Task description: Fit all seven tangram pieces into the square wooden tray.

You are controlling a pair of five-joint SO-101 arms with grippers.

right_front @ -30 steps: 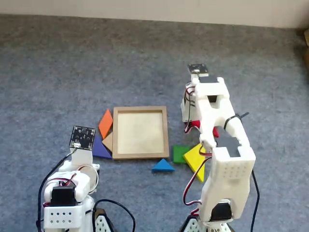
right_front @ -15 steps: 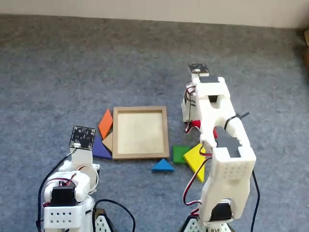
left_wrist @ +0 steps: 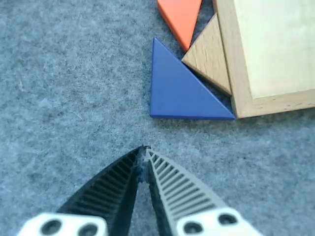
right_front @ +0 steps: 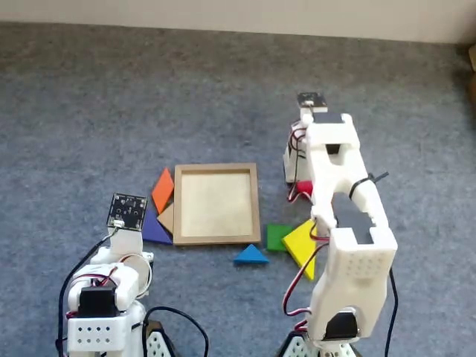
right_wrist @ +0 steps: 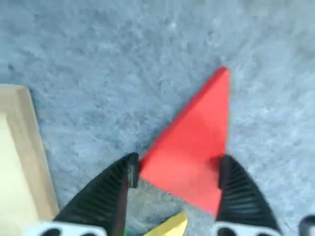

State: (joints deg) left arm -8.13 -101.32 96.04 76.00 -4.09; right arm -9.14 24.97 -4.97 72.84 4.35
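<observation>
Currently, the square wooden tray (right_front: 216, 168) lies flat on the grey carpet (right_front: 104, 111), between the two arms, and its recess holds no pieces.

Pieces left of the tray:
- The orange piece (right_front: 162, 190) lies just off the far part of the tray's left rim.
- The natural-wood triangle (left_wrist: 210, 61) lies with one edge against the left rim, nearer than the orange piece.
- The dark blue triangle (left_wrist: 179, 88) lies left of the wood triangle, its long edge against it and one corner touching the tray's near-left corner.

Pieces right of and near the tray:
- The small blue triangle (right_front: 251, 255) lies just beside the near rim, close to the near-right corner.
- The green square (right_front: 277, 236) lies right of that corner.
- The yellow triangle (right_front: 301, 242) touches the green square's right side and is partly covered by the right arm (right_front: 346, 223).
- The red triangle (right_front: 303, 187) lies farther off, right of the tray and below the right wrist.

Gripper states:
- The left gripper (left_wrist: 143, 150) is closed with its fingertips together, holds nothing, and sits over bare carpet on the near side of the dark blue triangle.
- The right gripper (right_wrist: 177, 161) is spread wide across the red triangle, with one finger against each side of the piece, gripping it.
</observation>
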